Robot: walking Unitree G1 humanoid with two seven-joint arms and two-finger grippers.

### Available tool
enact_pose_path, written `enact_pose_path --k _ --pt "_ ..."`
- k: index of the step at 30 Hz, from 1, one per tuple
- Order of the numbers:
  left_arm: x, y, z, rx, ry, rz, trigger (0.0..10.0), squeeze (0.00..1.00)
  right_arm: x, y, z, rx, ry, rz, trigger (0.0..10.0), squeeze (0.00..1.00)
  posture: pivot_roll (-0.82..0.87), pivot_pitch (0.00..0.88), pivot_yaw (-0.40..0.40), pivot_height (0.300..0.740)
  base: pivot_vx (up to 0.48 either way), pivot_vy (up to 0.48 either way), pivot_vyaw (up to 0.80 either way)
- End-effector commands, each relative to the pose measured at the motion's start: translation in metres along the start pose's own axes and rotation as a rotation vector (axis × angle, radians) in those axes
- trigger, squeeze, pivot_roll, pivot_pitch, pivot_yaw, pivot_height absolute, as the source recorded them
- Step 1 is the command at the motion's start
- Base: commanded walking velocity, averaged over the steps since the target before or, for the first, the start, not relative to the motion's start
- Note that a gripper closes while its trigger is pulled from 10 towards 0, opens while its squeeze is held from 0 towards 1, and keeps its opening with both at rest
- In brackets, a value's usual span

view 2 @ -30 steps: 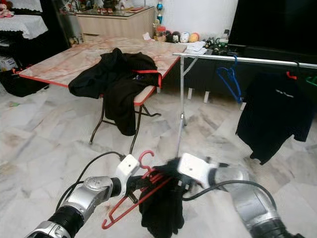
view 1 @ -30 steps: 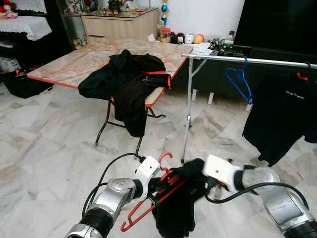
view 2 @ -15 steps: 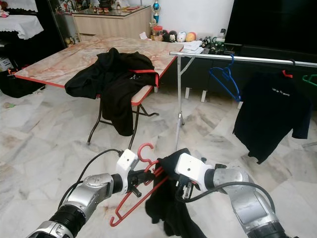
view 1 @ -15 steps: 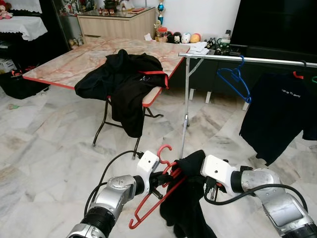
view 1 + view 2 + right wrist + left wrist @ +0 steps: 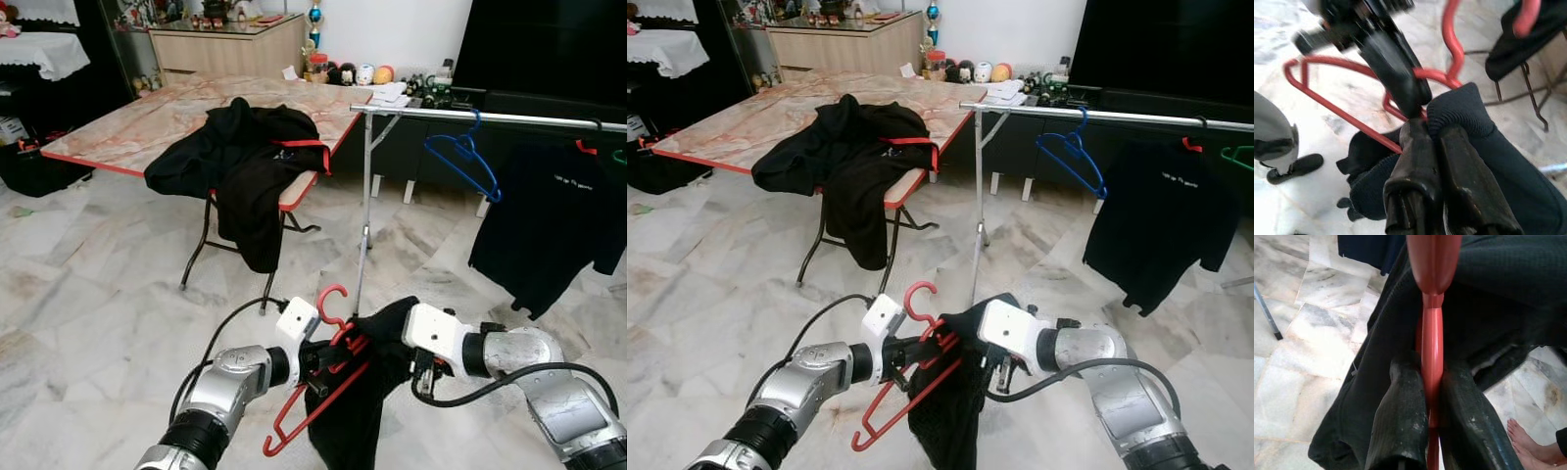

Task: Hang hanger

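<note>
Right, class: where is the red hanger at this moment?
In the left eye view, the red hanger is low and central, clamped in the left end effector, beside the black garment gripped by the right end effector.

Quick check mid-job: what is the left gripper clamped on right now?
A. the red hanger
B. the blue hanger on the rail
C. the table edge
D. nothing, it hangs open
A: in the left wrist view the left gripper has its two black fingers pressed on either side of the red hanger, with the black garment draped behind it.
</note>
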State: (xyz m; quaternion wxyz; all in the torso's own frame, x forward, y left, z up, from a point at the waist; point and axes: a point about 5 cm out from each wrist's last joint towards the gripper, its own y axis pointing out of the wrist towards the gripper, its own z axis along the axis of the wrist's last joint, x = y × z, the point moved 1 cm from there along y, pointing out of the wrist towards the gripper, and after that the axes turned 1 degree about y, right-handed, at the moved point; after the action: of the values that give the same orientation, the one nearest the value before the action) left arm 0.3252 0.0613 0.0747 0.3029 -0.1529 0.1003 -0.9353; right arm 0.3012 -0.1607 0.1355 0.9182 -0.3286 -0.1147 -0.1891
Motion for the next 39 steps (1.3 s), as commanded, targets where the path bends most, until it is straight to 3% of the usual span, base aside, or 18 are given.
enact_pose_path --k 1,8,9,11,12,13,15,18,19,27,29,30,31,33,37,39 --pt "0.001 -0.001 0.008 0.033 0.008 -0.008 10.0 0.00 -0.002 -0.002 0.009 0.038 -0.009 0.020 10.0 0.00 -0.10 0.019 0.056 0.740 0.000 0.000 0.00" --pt "0.004 0.000 0.010 0.042 0.002 -0.023 10.0 0.00 -0.005 -0.003 -0.009 -0.061 -0.004 0.027 10.0 0.00 -0.10 0.018 0.057 0.740 0.000 0.000 0.00" --pt "0.004 0.000 0.010 0.043 0.001 -0.024 10.0 0.00 -0.006 -0.003 -0.009 -0.060 0.001 0.035 10.0 0.11 -0.10 0.018 0.057 0.740 0.000 0.000 0.00" --pt "0.004 0.000 0.011 0.044 0.002 -0.023 10.0 0.00 -0.007 -0.004 -0.009 -0.057 0.006 0.047 10.0 0.11 -0.10 0.018 0.057 0.740 0.000 0.000 0.00" --pt "0.003 0.000 0.011 0.046 0.004 -0.020 10.0 0.00 -0.007 -0.004 -0.009 -0.057 0.009 0.050 10.0 0.51 -0.10 0.018 0.057 0.740 0.000 0.000 0.00" --pt "0.003 0.000 0.011 0.049 0.003 -0.018 10.0 0.00 -0.007 -0.004 -0.008 -0.058 0.010 0.050 10.0 0.62 -0.10 0.018 0.057 0.740 0.000 0.000 0.00" --pt "0.002 0.000 0.012 0.062 0.002 -0.015 10.0 0.00 -0.008 -0.004 -0.008 -0.060 0.012 0.055 10.0 0.72 -0.10 0.012 0.055 0.740 0.000 0.000 0.00" --pt "0.002 0.000 0.013 0.071 0.000 -0.010 10.0 0.00 -0.010 -0.004 -0.007 -0.060 0.017 0.067 10.0 0.73 -0.10 0.010 0.053 0.740 0.000 0.000 0.00" --pt "0.002 0.000 0.014 0.081 -0.003 -0.007 10.0 0.00 -0.014 -0.004 -0.008 -0.067 0.021 0.085 10.0 0.78 -0.10 0.009 0.051 0.740 0.000 0.000 0.00" --pt "0.004 0.000 0.016 0.090 -0.001 -0.022 10.0 0.00 -0.015 -0.009 -0.014 -0.111 0.015 0.056 10.0 0.79 -0.10 0.008 0.050 0.740 0.000 0.000 0.00" --pt "0.004 -0.002 0.013 0.075 0.021 -0.041 10.0 0.00 -0.006 -0.017 -0.014 -0.122 0.001 -0.005 10.0 0.91 -0.11 0.009 0.049 0.740 0.000 0.000 0.00" --pt "0.004 -0.002 0.013 0.075 0.021 -0.041 10.0 0.00 -0.006 -0.017 -0.014 -0.122 0.001 -0.005 10.0 0.91 -0.11 0.009 0.049 0.740 0.000 0.000 0.00" --pt "0.005 -0.003 0.010 0.056 0.033 -0.054 10.0 0.00 0.001 -0.022 -0.011 -0.101 -0.007 -0.049 10.0 1.00 -0.11 0.009 0.049 0.740 0.000 0.000 0.00" --pt "0.005 -0.005 0.006 0.038 0.045 -0.068 10.0 0.00 0.008 -0.027 -0.007 -0.076 -0.011 -0.093 10.0 1.00 -0.11 0.009 0.049 0.740 0.000 0.000 0.00" --pt "0.003 -0.011 -0.001 -0.004 0.083 -0.081 10.0 0.00 0.040 -0.050 0.013 0.108 0.027 -0.261 10.0 1.00 -0.12 0.015 0.043 0.740 0.000 0.000 0.00" --pt "0.003 -0.012 -0.002 -0.006 0.088 -0.091 10.0 0.00 0.045 -0.054 0.016 0.137 0.043 -0.277 10.0 1.00 -0.12 0.016 0.043 0.740 0.000 0.000 0.00"
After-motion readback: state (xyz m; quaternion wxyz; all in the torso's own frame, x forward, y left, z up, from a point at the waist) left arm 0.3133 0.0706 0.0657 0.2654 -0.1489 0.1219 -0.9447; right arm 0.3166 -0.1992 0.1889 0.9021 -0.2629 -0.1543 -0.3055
